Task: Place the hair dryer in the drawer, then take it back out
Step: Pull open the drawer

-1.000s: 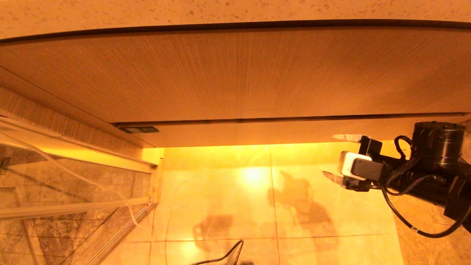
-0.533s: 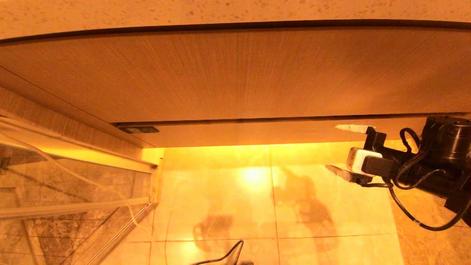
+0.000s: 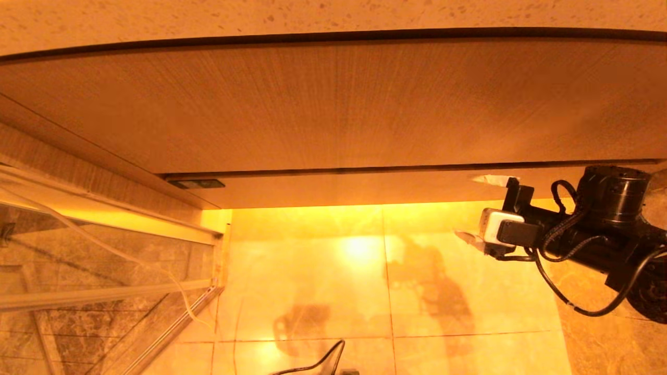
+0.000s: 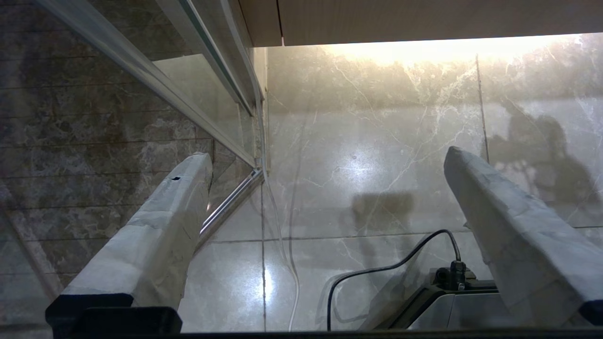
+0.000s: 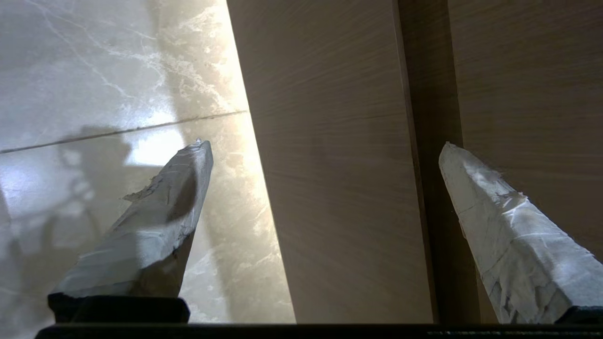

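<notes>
Just under the closed drawer (image 3: 333, 112), the right gripper (image 3: 482, 208) is wide open and holds nothing. The left gripper (image 4: 325, 162) hangs open above the floor (image 4: 377, 155).

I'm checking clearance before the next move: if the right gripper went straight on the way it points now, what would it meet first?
Probably the drawer front: the right gripper is open and its fingers straddle the lower panel's edge, though the depth is unclear.

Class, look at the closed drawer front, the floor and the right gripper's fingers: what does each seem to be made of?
Drawer front: matt light wood or wood-look laminate, fine straight grain.
Floor: glossy marble-look tile, with veins, joints and reflections.
Right gripper fingers: wrapped in pale, wrinkled, fraying tape, it seems.
</notes>
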You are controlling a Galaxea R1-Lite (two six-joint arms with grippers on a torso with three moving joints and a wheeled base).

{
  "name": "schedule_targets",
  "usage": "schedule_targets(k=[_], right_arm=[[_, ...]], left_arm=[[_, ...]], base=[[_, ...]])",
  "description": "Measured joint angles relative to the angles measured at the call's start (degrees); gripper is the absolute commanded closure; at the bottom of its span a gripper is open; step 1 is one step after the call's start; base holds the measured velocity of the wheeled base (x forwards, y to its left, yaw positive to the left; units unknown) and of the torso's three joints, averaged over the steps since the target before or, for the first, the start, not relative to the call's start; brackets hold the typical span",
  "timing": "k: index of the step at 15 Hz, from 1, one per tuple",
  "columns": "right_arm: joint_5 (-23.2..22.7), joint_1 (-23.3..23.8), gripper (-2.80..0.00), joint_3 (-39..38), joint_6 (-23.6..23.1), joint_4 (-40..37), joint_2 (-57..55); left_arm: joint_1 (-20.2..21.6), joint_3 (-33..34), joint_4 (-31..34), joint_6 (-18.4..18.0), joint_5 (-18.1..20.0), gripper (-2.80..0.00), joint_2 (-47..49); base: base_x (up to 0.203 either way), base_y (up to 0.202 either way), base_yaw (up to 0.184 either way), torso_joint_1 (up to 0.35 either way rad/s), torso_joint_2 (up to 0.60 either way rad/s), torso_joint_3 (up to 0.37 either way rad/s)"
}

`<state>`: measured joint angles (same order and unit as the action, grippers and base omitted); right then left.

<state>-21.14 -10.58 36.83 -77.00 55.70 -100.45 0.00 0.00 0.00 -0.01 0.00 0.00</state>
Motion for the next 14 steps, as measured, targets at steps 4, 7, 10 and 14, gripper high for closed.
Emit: schedule_targets(k=[4,7,10,14], right_arm=[[0.1,0.0,-2.80,2.5,-0.6,2.6,-2.9],[0.1,0.1,-2.80,4.3,-0.8,3.0,-5.1],[0.3,0.4,-2.80,5.7,-1.4,3.6,-7.0],[0.3,1.3,-2.80,8.5,-1.8,3.7,-9.3]], left_arm=[[0.0,0.0,0.0,0.0,0.0,-2.80,0.0],[0.0,0.0,0.0,0.0,0.0,-2.80,0.0],[0.0,0.0,0.0,0.0,0.0,-2.80,0.0],[0.0,0.0,0.0,0.0,0.0,-2.80,0.0]], base=[[0.000,0.000,0.000,0.000,0.00,0.000],[0.000,0.000,0.000,0.000,0.00,0.000],[0.000,0.000,0.000,0.000,0.00,0.000],[0.000,0.000,0.000,0.000,0.00,0.000]])
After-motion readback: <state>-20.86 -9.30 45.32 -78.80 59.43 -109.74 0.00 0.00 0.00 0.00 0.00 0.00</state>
